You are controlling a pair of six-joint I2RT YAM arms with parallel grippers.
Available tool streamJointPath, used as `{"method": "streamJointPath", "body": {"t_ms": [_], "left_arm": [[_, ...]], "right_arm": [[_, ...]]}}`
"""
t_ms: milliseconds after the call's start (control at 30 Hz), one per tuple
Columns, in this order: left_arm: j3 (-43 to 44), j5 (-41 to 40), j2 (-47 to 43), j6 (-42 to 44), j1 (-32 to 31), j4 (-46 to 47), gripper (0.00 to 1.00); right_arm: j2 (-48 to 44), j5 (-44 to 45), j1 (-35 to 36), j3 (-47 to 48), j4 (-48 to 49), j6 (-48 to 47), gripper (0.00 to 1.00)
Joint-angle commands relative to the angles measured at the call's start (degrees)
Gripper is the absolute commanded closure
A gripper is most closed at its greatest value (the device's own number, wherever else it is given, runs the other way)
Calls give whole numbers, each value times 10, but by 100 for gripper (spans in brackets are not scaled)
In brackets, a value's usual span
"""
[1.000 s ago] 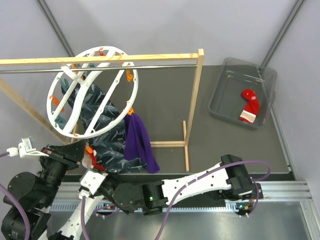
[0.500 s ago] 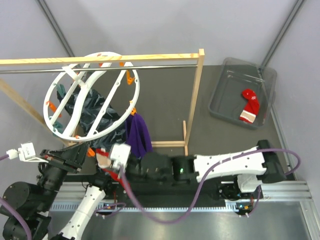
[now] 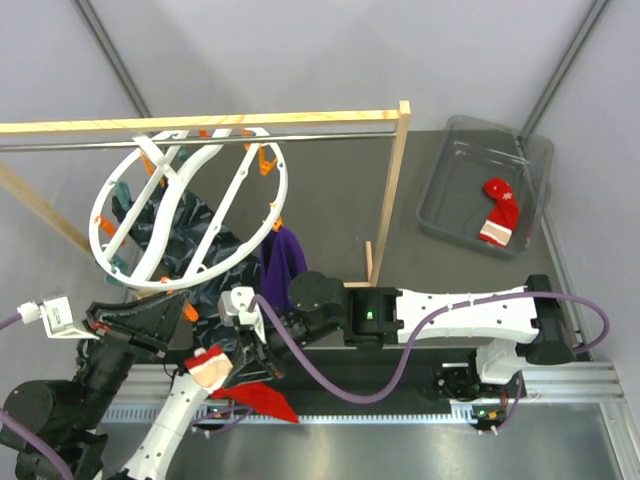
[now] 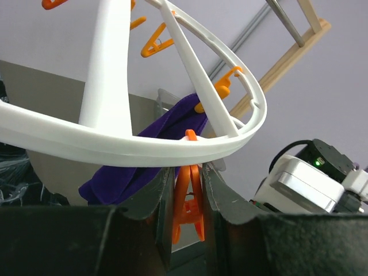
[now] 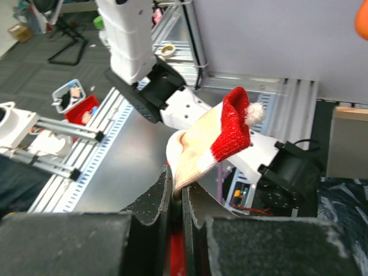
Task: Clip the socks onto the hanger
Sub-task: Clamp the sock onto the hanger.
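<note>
The white ring hanger [image 3: 190,210] hangs tilted from the rack rail. My left gripper [image 3: 183,308] is shut on an orange clip [image 4: 188,201] on the ring's near rim [image 4: 144,146]. A deep-purple sock [image 3: 283,255] hangs clipped to the ring and also shows in the left wrist view [image 4: 144,167]. My right gripper [image 3: 240,372] is shut on a red Christmas sock [image 5: 221,141] and holds it over the near metal edge, below the ring; the sock's red part [image 3: 262,400] trails down. Another red sock [image 3: 500,212] lies in the bin.
A wooden-framed rack [image 3: 395,190] with a metal rail spans the back. Dark blue-green patterned fabric [image 3: 215,270] hangs under the ring. A clear grey bin [image 3: 480,125] stands at the far right. The right arm [image 3: 450,310] stretches across the front.
My right gripper has pulled the red sock from beside the ring's near rim toward the near edge. The ring has swung and tilted. My left gripper stays on the clip.
</note>
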Motion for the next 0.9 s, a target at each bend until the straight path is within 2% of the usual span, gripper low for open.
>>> {"method": "streamJointPath", "body": {"t_ms": [0,267,433,567,667,867], "left_arm": [[-7,55,-11,12,2,23,100],[-8,68,-22,16,2,37,100],[-8,65,-22,17,2,30,100],[-7,62,-22,19,2,28,100],[-8,64,-23,20,2,27,100],[-6,66,-25,19,2,25,100]], "right_arm": [[6,-79,-19,27,36,38,100],[49,-161,-81,48,110,157,100],[60,-182,-85,60,135,172,100],[54,-158,-85,62,130,167,100],[52,-153,-93,53,168,190,100],[60,-135,-95,57,184,199,100]]}}
